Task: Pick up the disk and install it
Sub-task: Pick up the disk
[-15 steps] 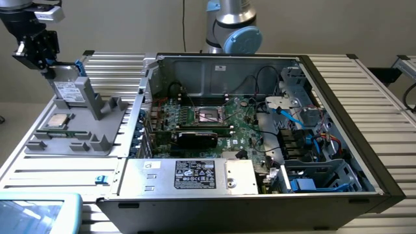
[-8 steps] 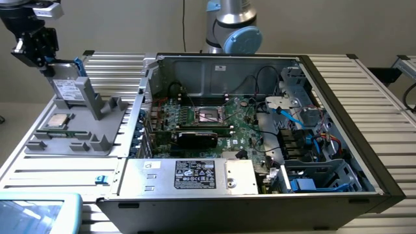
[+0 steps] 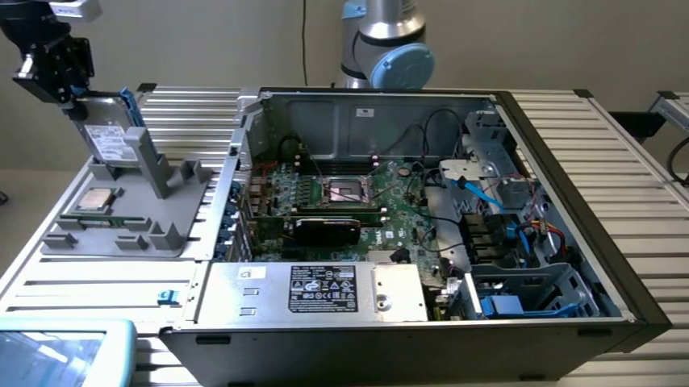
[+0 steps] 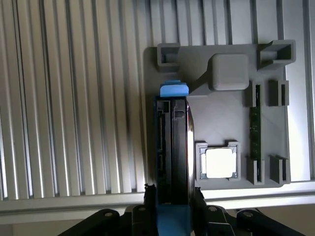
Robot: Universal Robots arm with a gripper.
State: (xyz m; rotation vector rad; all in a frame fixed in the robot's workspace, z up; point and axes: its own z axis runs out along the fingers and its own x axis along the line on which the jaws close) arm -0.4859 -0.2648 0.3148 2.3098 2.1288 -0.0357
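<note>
A ribbed aluminium table point(image 3: 624, 169), made of long parallel slats, fills the scene. On it lies an open black metal computer case point(image 3: 586, 230). Inside it are a green circuit board point(image 3: 409, 211), tangled black and blue cables, and a silver box point(image 3: 312, 290) with a printed label. Behind the case stands the base of the arm point(image 3: 386, 48), smooth silver tube with a round blue cap.

At the exterior view's left, a matt grey plastic tray point(image 3: 199, 210) lies flat on the table. It has small blocky holders and one tall slanted post point(image 3: 151, 165).

The disk point(image 3: 108, 133) is above this tray, tilted, with its lower end just beside the post; whether they touch cannot be told. It is a flat silver-grey rectangle with a white label and a bright blue plastic strip along one edge. In the wrist view the disk point(image 4: 172, 147) is seen edge-on, dark and thin, with a blue tab at its far end.

The black gripper point(image 3: 67, 90) has its fingers point(image 4: 147, 194) pressed against both flat faces of the disk at its upper end, partly closed around it.

In the tray sit a small square silver chip point(image 3: 93, 199) and a thin green memory stick point(image 4: 254, 130).
</note>
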